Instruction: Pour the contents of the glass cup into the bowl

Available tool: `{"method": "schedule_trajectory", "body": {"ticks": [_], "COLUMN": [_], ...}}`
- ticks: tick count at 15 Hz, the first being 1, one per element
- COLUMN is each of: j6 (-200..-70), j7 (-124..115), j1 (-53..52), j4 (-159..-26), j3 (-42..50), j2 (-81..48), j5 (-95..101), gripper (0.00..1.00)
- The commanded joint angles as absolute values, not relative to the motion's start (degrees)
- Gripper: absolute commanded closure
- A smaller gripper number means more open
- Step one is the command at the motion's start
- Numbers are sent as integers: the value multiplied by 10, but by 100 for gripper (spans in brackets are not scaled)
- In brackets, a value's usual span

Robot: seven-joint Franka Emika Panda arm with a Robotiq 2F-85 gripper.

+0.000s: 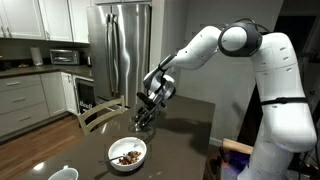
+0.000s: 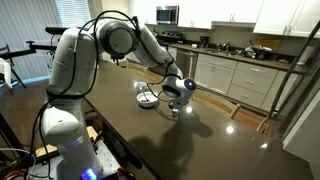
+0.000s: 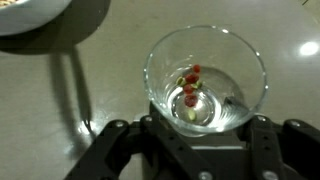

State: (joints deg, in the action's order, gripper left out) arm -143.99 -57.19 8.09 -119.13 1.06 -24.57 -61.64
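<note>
The dark surface (image 1: 190, 130) carries everything that matters here, and the arm (image 1: 200, 50) reaches out low over the middle of it.

The bowl (image 1: 111, 152) is the largest dish, wide and white. It sits on the surface on the camera's side of the hand (image 1: 148, 108) in an exterior view, near it but not touching. In an exterior view from the opposite side, the bowl (image 2: 139, 96) is just beside the hand (image 2: 178, 95). In the wrist view the bowl (image 3: 22, 16) shows only as a white arc in the top left corner, so it lies ahead of the hand (image 3: 195, 130) and off to that side. That offset is not what your next move turns on. The glass has to stay away from the bowl and be let go on the table.

The hand is closed on the glass cup (image 3: 210, 60), with one finger on each side of its near wall. The cup stands upright with its mouth facing the wrist camera and its long axis vertical. It is held low, and I cannot tell whether its base touches the surface.

A few reddish bits, the contents (image 3: 188, 88), lie clustered at the bottom of the glass. Brown bits (image 1: 127, 157) also lie in the bowl, so the pour looks partly done. I think you should set the cup down where it is first, then open the fingers to let it go.
</note>
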Motion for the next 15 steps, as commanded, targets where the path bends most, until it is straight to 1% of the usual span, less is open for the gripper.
{"method": "schedule_trajectory", "body": {"ticks": [1, 10, 15], "j6": [-1394, -1331, -1327], "j7": [-522, -497, -500], "j1": [93, 86, 81], "j4": [-1177, -1169, -1167], "j3": [20, 44, 49], "j2": [-256, -282, -283], "j5": [-679, -725, -722], "gripper": [58, 58, 58]}}
